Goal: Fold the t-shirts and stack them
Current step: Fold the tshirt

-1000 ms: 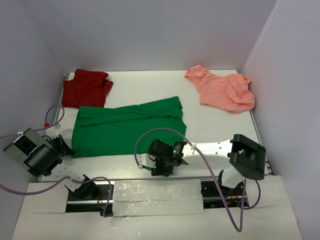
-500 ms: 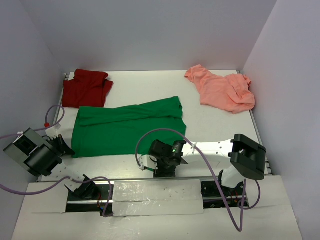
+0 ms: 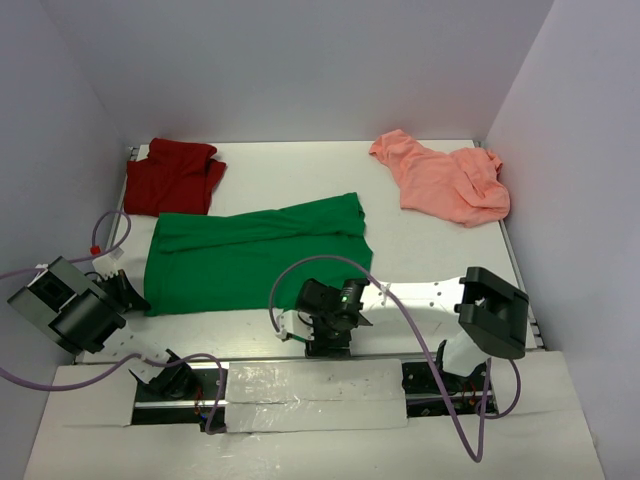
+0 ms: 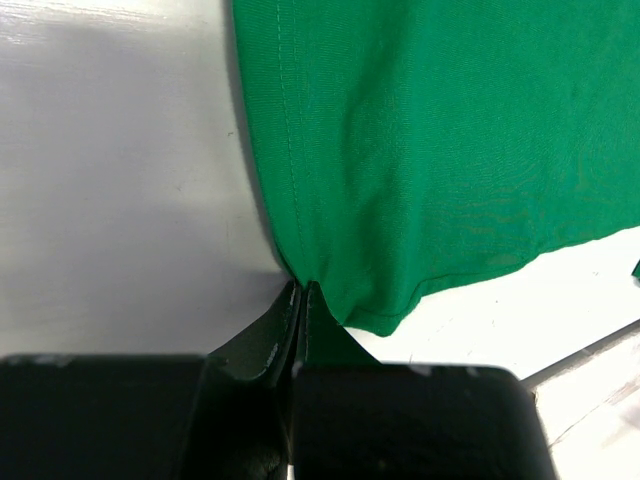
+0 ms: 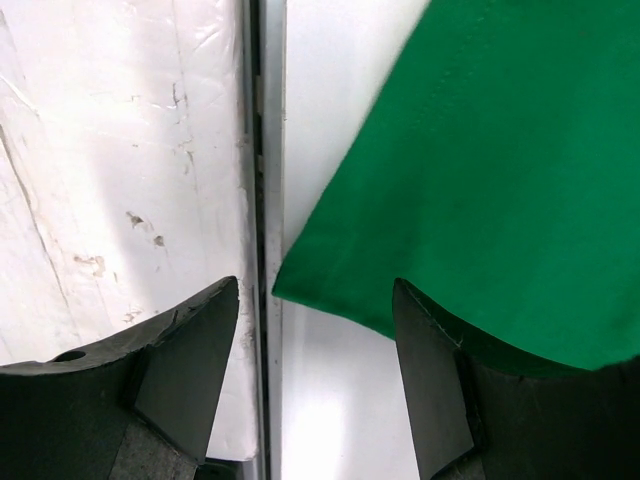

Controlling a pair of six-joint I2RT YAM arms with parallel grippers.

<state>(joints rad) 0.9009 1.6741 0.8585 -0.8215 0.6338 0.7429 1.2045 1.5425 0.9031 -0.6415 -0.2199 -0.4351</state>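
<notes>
Green soft cloth t-shirt [image 3: 250, 255]: light, limp, best taken at hem corners, we judge. Left gripper [image 4: 301, 292] pinches one corner; right gripper [image 5: 312, 295] gapes over another.

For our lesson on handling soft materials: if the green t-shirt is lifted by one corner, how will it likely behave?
The green t-shirt will probably hang floppy: it lies flat with soft creases. It is likely light, since the left gripper pinches just its thin hem. Pushed, it would probably bunch like the crumpled pink t-shirt.

Plain green t-shirt [image 3: 250, 255], dark red t-shirt [image 3: 172, 176], salmon t-shirt [image 3: 440, 180].
</notes>
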